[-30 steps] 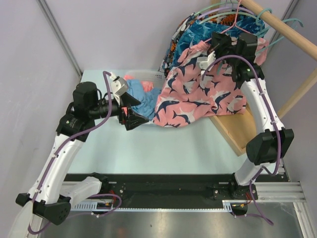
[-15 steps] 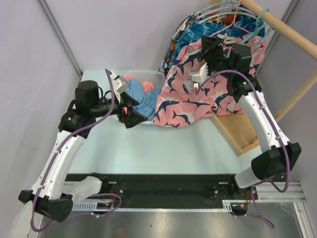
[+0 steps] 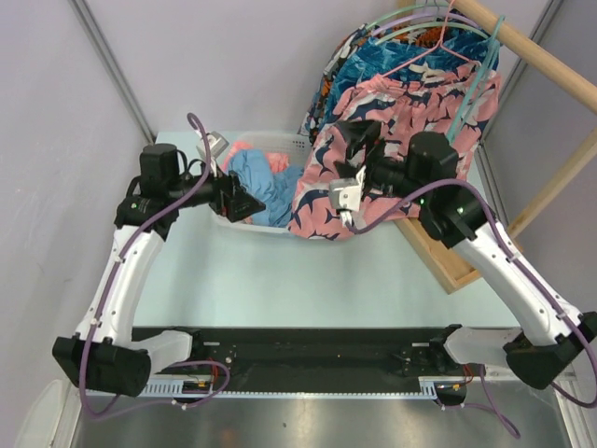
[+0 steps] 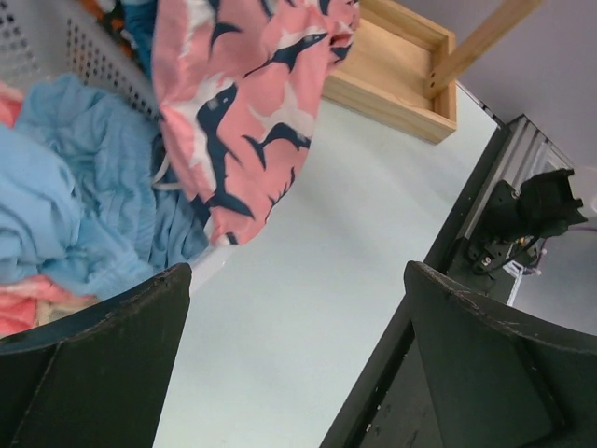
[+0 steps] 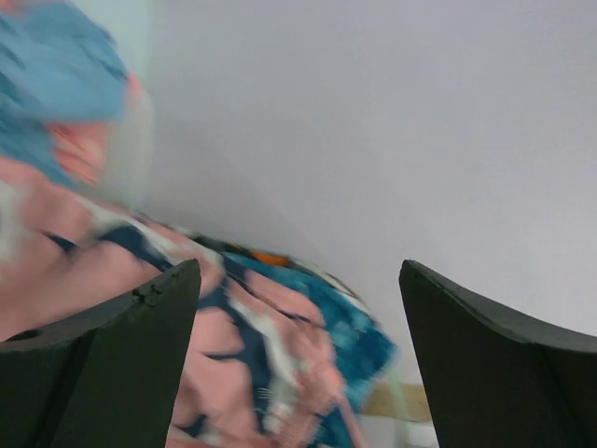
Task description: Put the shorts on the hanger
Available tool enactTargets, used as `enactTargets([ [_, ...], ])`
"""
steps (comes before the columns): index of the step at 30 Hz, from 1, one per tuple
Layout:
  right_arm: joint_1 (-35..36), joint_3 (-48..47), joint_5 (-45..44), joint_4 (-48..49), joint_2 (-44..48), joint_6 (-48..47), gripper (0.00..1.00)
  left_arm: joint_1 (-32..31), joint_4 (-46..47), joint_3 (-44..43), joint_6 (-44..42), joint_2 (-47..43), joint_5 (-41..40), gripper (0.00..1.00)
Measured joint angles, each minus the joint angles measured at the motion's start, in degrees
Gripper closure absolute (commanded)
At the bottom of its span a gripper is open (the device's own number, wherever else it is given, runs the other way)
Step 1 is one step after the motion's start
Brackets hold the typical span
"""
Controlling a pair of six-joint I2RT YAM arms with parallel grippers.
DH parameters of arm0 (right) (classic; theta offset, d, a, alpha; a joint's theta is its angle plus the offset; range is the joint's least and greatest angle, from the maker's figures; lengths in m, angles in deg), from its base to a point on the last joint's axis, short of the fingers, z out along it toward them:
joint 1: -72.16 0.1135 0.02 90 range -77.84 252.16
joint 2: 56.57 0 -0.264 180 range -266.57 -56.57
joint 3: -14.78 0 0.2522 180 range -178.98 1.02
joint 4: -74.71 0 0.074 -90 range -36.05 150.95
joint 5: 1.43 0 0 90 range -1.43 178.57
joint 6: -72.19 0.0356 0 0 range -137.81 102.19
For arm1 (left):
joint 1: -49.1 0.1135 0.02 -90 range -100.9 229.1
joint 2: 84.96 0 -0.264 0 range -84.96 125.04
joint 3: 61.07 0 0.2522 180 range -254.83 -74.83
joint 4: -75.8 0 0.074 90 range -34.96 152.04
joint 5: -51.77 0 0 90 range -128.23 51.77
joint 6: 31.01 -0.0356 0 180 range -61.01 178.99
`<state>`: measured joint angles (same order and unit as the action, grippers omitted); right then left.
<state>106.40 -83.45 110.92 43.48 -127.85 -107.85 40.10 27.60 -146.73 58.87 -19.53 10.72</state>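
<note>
1. The shorts point(image 3: 401, 131) hang with their gathered waistband up at the hanger point(image 3: 418, 62), beneath the wooden rod point(image 3: 536, 54). Their legs drape down over the near corner of the white basket point(image 3: 284, 142). How the waistband is fastened cannot be made out.
2. The right gripper point(image 3: 354, 149) sits in front of the shorts' cloth. Its jaws are spread wide with nothing between them. In the blurred right wrist view, the shorts point(image 5: 93, 271) lie below and beside the left-hand finger, and bare wall shows beyond the jaws, with pink and blue cloth lower down.
3. The left gripper point(image 3: 242, 201) hovers at the basket, apart from the shorts, its jaws likewise wide apart and holding nothing.
4. Ahead of the left jaws, the shorts' hem point(image 4: 242, 103) hangs nearer the left-hand finger, touching the light-blue garment point(image 4: 84, 177) piled in the basket point(image 4: 84, 56).
5. Behind the shorts on the rod hang blue leaf-print shorts point(image 3: 373, 61) and teal hangers point(image 3: 478, 75).
6. A wooden frame point(image 4: 392, 84) rests on the pale table point(image 4: 308, 280) beyond the left jaws.
</note>
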Motion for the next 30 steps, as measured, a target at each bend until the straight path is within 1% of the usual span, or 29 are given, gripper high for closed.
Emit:
enactTargets([
  [3,5.6,2.1,0.0,-3.2,2.7,12.2,0.01,3.3,-1.6,0.0,-0.1,2.4,0.4,0.0],
  [6,10.6,5.1,0.0,-5.9,4.6,25.1,0.01,6.6,-5.0,-0.3,-1.7,5.6,0.3,0.0],
  [10,11.8,10.6,-0.4,-7.3,5.0,38.4,0.0,8.6,-10.6,-0.5,-5.7,9.0,-2.9,0.0],
  [13,11.6,15.6,-1.8,-7.9,4.1,45.1,0.0,8.7,-12.9,1.2,-9.4,9.1,-6.9,0.0],
  [18,10.4,26.2,-3.6,-6.7,3.6,51.3,0.0,8.7,-13.2,11.9,-14.9,4.1,-14.4,0.0],
  [21,9.5,31.5,-4.0,-5.7,3.6,54.7,0.0,8.9,-13.4,17.1,-16.5,0.9,-18.2,0.0],
  [25,8.4,35.5,-4.2,-3.2,4.0,57.4,0.0,9.9,-13.5,18.4,-17.6,-1.4,-21.6,0.0],
  [30,5.9,36.8,-4.2,0.1,4.9,59.8,0.0,10.1,-13.1,18.4,-19.5,-4.4,-24.1,0.0],
])
